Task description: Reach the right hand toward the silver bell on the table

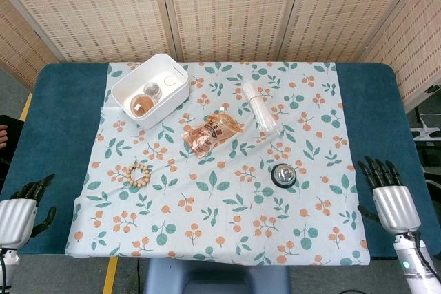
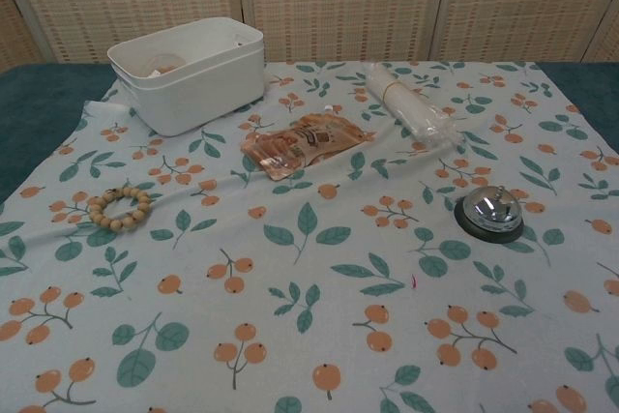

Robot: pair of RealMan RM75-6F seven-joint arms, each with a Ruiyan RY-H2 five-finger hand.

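Note:
The silver bell (image 1: 284, 174) on its black base sits on the flowered cloth, right of centre; in the chest view the bell (image 2: 490, 211) lies at the right. My right hand (image 1: 386, 191) hovers at the table's right front edge, well to the right of the bell, fingers straight, apart and pointing away, holding nothing. My left hand (image 1: 26, 201) is at the left front edge, fingers loosely bent and empty. Neither hand appears in the chest view.
A white tub (image 1: 151, 89) with small items stands at the back left. An orange snack packet (image 1: 210, 132) lies mid-cloth, a clear plastic sleeve (image 1: 260, 106) behind the bell, a wooden bead bracelet (image 1: 138, 173) at the front left.

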